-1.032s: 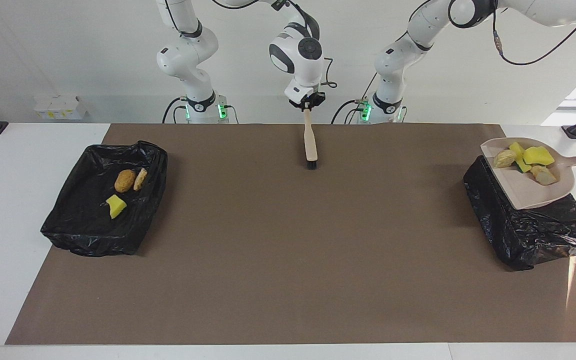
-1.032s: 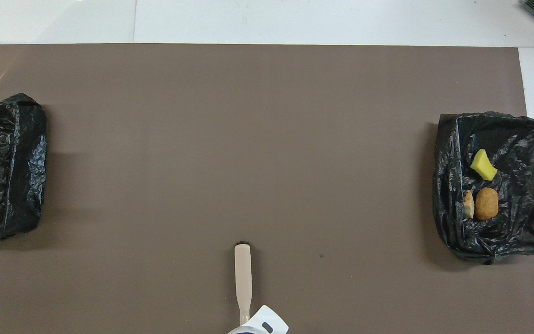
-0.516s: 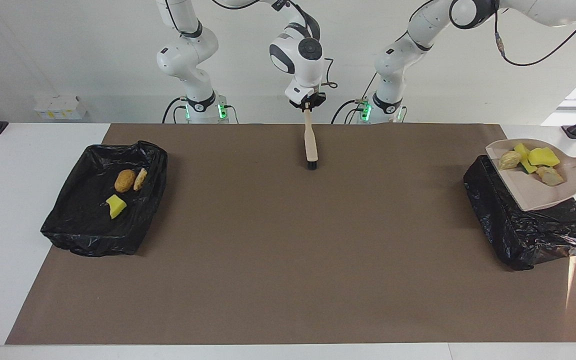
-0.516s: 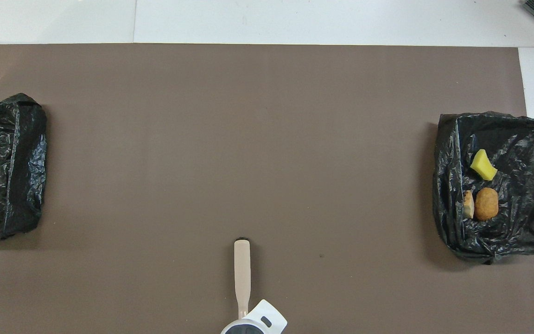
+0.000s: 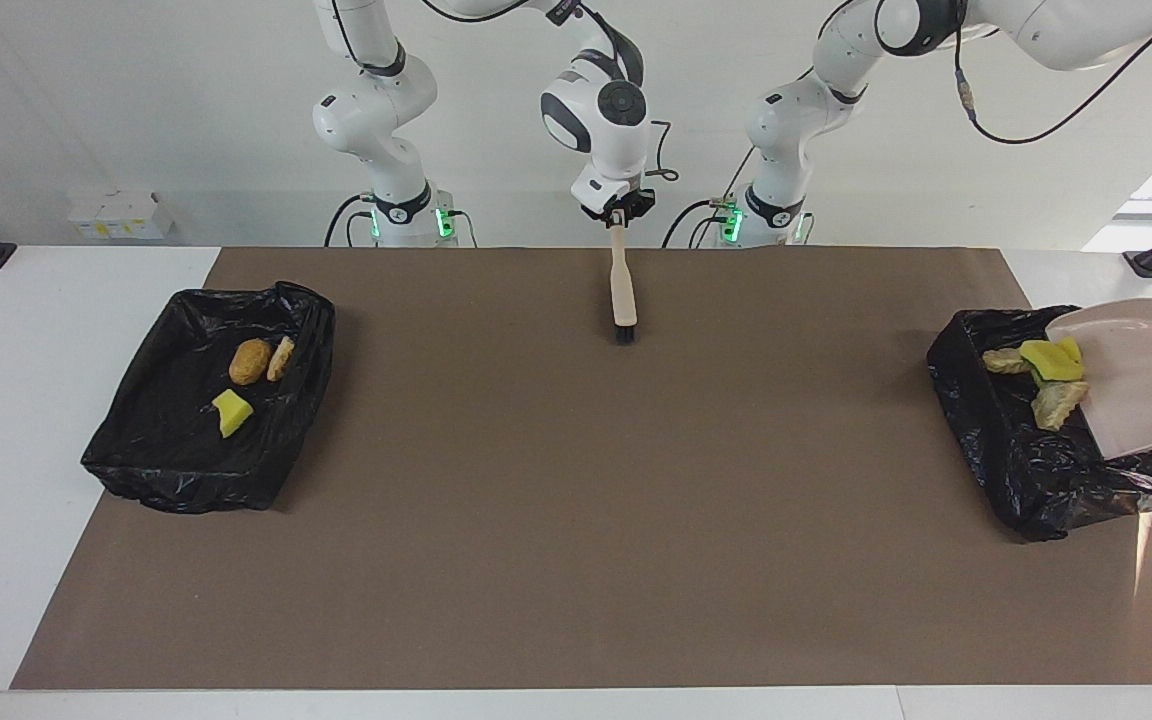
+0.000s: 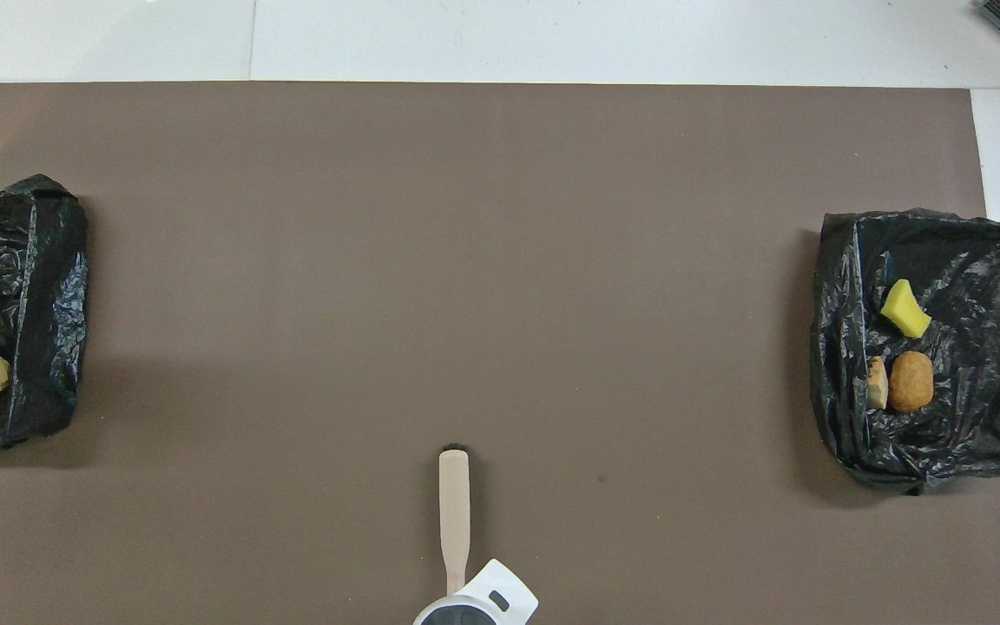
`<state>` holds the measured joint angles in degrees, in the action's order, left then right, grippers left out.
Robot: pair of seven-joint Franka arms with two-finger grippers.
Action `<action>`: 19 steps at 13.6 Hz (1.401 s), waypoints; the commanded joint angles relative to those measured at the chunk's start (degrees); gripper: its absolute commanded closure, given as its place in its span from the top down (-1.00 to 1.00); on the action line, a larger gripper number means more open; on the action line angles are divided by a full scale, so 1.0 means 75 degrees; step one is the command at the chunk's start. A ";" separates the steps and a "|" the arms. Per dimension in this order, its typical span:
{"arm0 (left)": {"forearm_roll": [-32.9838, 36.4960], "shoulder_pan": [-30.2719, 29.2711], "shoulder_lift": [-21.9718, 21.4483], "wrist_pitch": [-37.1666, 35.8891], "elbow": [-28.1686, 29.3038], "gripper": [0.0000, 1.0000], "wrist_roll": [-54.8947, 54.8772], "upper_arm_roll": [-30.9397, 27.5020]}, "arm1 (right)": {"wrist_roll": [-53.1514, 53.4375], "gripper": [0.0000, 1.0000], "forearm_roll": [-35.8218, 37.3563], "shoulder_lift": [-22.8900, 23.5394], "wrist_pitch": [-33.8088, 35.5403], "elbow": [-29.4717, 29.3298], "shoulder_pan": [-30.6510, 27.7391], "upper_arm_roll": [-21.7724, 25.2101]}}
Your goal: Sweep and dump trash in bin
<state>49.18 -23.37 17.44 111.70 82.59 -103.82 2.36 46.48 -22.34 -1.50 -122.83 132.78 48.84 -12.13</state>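
The trash lay split between two black bag-lined bins. Four scraps (image 5: 1040, 372), yellow sponge chunks and tan bread-like pieces, sat inside the bin at the left arm's end (image 5: 981, 440), bunched at the lowered lip of a beige plastic dustpan (image 5: 1146, 375) that stood tilted steeply over that bin. The left gripper was out of frame, closed; what it gripped could not be seen. Three more scraps (image 5: 251, 365) rested in the bin at the right arm's end (image 5: 166, 470), well apart from either gripper. The right gripper (image 5: 618, 212) was clamped on the handle tip of a beige black-bristled brush (image 5: 622, 285), whose bristles met the brown mat (image 5: 576, 500) mid-table.
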 commanded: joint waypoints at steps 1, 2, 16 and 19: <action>0.0542 0.0081 -0.1164 0.0165 0.0976 -1.00 0.0307 -0.0103 | -0.0150 -0.15 -0.0220 0.0071 0.0006 -0.0091 -0.0148 -0.0036; 0.0602 0.0035 -0.1305 0.0083 0.0977 -1.00 0.0458 -0.0103 | -0.0162 -0.05 -0.0208 0.0094 0.0006 -0.0114 -0.0148 -0.0036; -0.1914 -0.0176 -0.1693 -0.1123 0.1047 -1.00 0.3362 -0.0115 | -0.1320 1.00 0.0858 -0.2238 0.4268 -0.2138 -0.4737 0.0117; -0.2502 -0.0071 -0.1845 -0.1627 0.1268 -1.00 0.4324 -0.0080 | -0.2500 1.00 0.1897 -0.2168 0.4506 -0.2609 -0.5502 0.0105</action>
<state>32.45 -24.34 6.17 101.49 89.33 -76.21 1.61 32.86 -12.43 -19.31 -90.16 115.89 10.29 -10.30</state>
